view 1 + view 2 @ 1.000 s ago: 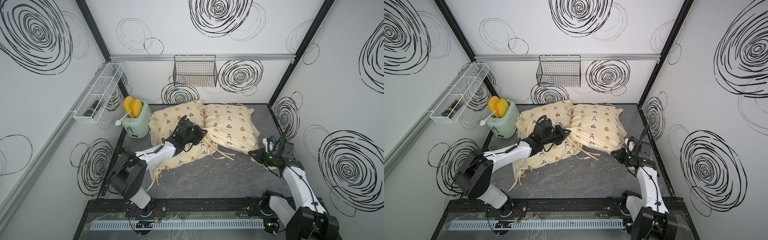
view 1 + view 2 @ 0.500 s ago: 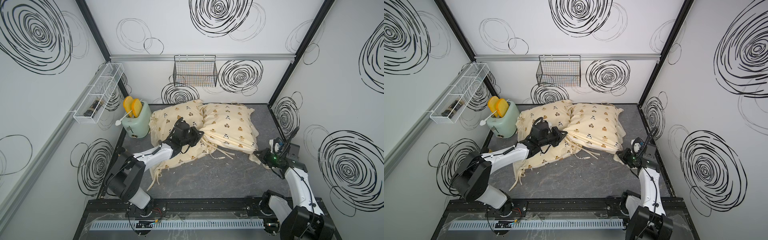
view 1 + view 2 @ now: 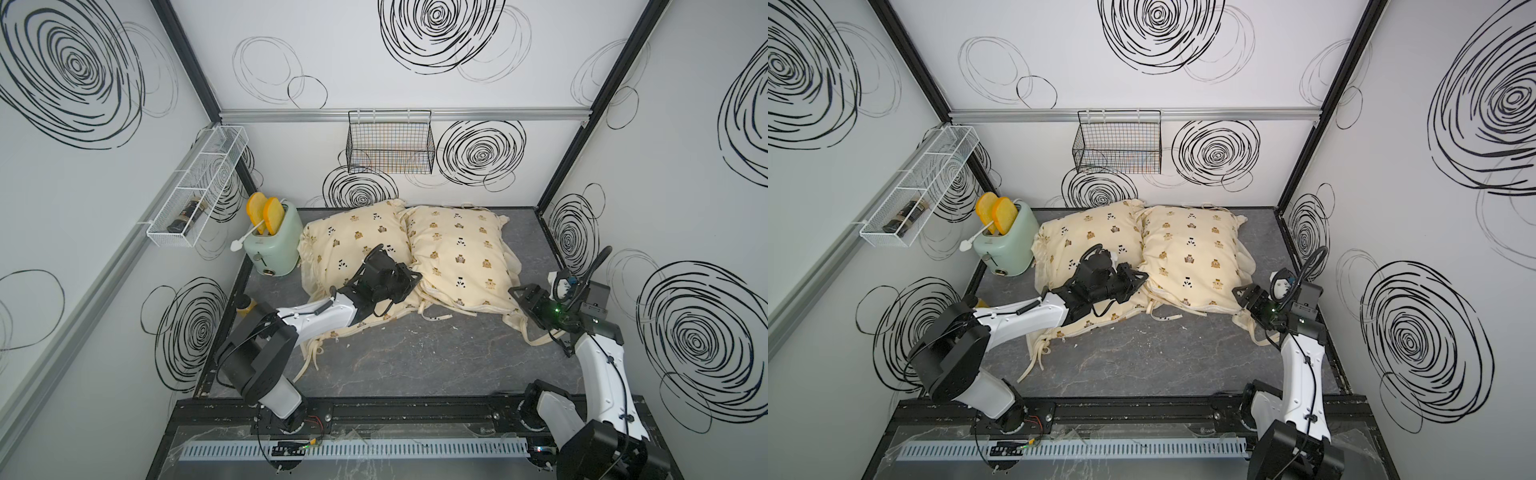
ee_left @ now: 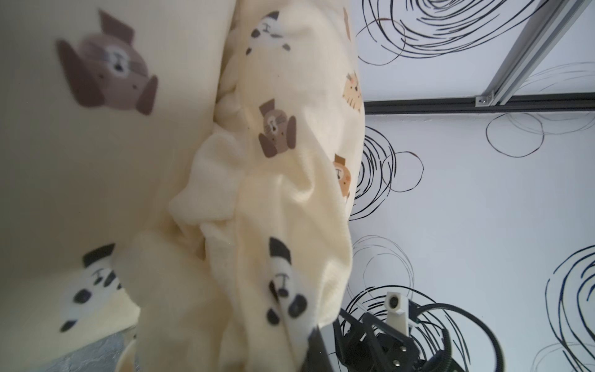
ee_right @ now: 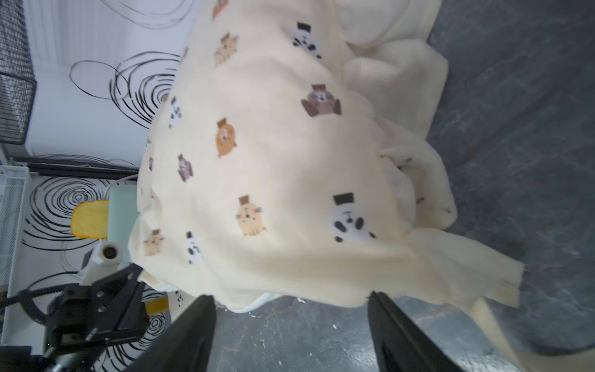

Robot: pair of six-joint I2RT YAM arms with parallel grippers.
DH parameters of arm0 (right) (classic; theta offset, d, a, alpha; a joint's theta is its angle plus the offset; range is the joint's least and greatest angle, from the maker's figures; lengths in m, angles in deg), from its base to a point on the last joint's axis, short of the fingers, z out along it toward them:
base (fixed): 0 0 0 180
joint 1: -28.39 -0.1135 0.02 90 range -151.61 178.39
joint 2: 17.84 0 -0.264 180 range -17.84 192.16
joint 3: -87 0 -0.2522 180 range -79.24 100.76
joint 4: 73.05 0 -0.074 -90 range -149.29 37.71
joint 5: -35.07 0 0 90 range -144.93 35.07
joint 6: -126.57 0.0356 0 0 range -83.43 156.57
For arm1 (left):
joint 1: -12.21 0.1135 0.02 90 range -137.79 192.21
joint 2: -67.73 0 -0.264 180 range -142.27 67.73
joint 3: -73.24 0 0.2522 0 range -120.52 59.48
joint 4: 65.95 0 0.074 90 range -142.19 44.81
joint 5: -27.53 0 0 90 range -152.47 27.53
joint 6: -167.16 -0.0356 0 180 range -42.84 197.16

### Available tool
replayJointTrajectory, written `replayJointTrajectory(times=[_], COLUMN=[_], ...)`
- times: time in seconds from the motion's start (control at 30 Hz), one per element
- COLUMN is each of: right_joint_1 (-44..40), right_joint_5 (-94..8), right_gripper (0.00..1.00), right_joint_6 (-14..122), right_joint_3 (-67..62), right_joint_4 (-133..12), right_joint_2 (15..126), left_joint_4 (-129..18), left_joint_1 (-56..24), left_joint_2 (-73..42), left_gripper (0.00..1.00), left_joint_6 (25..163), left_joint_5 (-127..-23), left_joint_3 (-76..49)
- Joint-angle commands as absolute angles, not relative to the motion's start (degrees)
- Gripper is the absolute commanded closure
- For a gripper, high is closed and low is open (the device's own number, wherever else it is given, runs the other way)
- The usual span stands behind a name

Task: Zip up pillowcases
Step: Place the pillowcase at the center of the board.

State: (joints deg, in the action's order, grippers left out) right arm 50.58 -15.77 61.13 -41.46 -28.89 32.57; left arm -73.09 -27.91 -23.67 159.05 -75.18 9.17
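Two cream pillowcases, dotted with bears and pandas, lie side by side at the back of the dark marbled surface (image 3: pixel 415 357) in both top views. The left pillowcase (image 3: pixel 353 241) sits next to the mint toaster (image 3: pixel 272 249), and the right pillowcase (image 3: pixel 457 249) presses against it down the middle. Loose ties (image 3: pixel 309 357) trail off the near edges onto the surface.

Now the left hand (image 3: pixel 411 277): it's in low, right where the two meet, at what looks to be the right pillowcase's near corner. And it's clenched. The left wrist view shows panda-print fabric running down into a dark fingertip (image 4: pixel 317 348), pinched there.

Over to the right hand (image 3: pixel 523 293), at that same pillowcase's other near corner, just beside the ruffled edge. It's released! The right wrist view has both black fingers (image 5: pixel 193 328) spread wide, the hem lying just past their tips, nothing gripped. The zip itself is too small to pick out from any angle.
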Motion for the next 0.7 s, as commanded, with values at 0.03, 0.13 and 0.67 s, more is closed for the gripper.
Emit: replayJointTrajectory(times=[0.03, 0.13, 0.67], right_joint_1=[50.72, 50.51, 42.63], right_joint_5=[-17.22, -18.54, -52.28], right_gripper=[0.02, 0.02, 0.02], right_joint_6=[60.17, 60.57, 50.58], right_joint_3=[-38.16, -37.32, -46.61], right_joint_4=[-30.86, -34.97, -64.50], right_joint_2=[31.16, 31.99, 35.77], left_joint_4=[-75.06, -74.75, -62.59], left_joint_1=[-32.61, -35.23, -30.62], left_joint_2=[-25.77, -26.57, -7.76], left_gripper=[1.00, 1.00, 0.02], left_joint_6=[157.78, 156.92, 133.56], left_joint_5=[-72.98, -71.52, -55.43], left_joint_3=[7.02, 7.75, 11.94])
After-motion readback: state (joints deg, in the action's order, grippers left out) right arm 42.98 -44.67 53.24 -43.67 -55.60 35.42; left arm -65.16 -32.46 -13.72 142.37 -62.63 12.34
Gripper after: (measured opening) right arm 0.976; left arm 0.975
